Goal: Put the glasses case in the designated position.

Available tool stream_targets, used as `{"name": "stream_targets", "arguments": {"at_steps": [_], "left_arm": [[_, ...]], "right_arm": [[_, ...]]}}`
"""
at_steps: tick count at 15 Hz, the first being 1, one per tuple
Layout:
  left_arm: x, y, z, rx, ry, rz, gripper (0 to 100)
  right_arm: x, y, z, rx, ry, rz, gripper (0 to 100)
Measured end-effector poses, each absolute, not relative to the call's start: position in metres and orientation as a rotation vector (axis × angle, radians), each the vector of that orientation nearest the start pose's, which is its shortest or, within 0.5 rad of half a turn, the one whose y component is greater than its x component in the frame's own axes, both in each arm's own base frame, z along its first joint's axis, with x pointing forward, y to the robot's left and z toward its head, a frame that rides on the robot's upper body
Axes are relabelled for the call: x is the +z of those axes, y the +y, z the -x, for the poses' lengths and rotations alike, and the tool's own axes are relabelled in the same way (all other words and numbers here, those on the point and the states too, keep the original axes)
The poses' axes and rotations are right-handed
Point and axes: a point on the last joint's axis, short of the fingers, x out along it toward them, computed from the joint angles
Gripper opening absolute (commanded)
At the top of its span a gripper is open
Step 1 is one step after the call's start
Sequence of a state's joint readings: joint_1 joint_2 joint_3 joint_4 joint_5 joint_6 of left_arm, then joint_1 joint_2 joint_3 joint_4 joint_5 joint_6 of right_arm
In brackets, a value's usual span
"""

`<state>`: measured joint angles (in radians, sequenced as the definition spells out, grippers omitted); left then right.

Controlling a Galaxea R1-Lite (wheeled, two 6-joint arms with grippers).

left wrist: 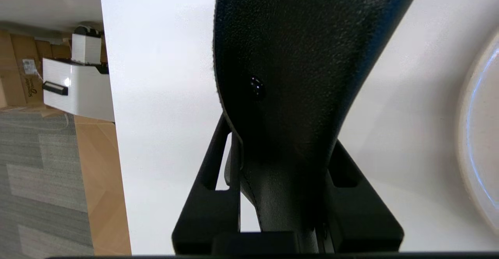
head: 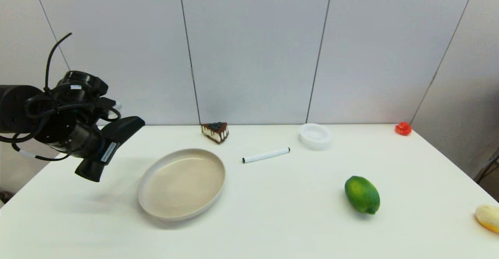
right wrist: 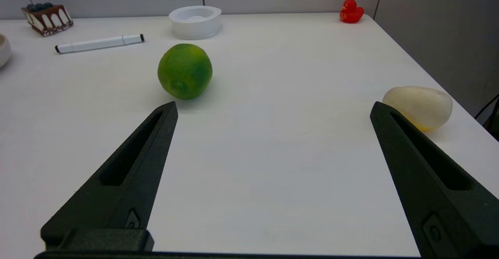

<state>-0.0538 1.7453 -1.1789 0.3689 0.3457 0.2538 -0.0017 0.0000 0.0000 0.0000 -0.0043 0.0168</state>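
The glasses case [head: 113, 144], long and matte black, hangs tilted in the air above the table's left side, just left of the beige plate. My left gripper [head: 102, 145] is opening around it. In the left wrist view the glasses case [left wrist: 296, 56] fills the middle, between the two black fingers [left wrist: 210, 181] with white tabletop below. No mark on the tabletop shows the designated position. My right gripper [right wrist: 273, 109] stands open low over the table's right side, with nothing between its fingers.
A round beige plate [head: 181, 183] lies left of centre. Behind it are a cake slice [head: 215, 131], a white marker pen [head: 266, 155] and a white round dish [head: 315, 136]. A lime [head: 362, 194], a red duck [head: 403, 128] and a pale yellow object [head: 488, 217] lie to the right.
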Motion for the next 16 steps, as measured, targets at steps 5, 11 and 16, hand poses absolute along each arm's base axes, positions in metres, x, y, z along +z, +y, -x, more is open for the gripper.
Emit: {"name": "stream_targets", "arguments": {"at_steps": [5,11,16], "left_arm": [[0.189,-0.009,-0.296,0.120,0.933,-0.393,100],[0.198,-0.009,-0.291,0.119,0.891,-0.389,100],[0.250,-0.012,-0.258,0.019,0.632,-0.352,100]], "right_arm": [[0.075,0.000,0.023,-0.006,0.000,-0.017,100],[0.075,0.000,0.023,-0.006,0.000,-0.016,100],[0.075,0.000,0.023,-0.006,0.000,-0.017,100]]}}
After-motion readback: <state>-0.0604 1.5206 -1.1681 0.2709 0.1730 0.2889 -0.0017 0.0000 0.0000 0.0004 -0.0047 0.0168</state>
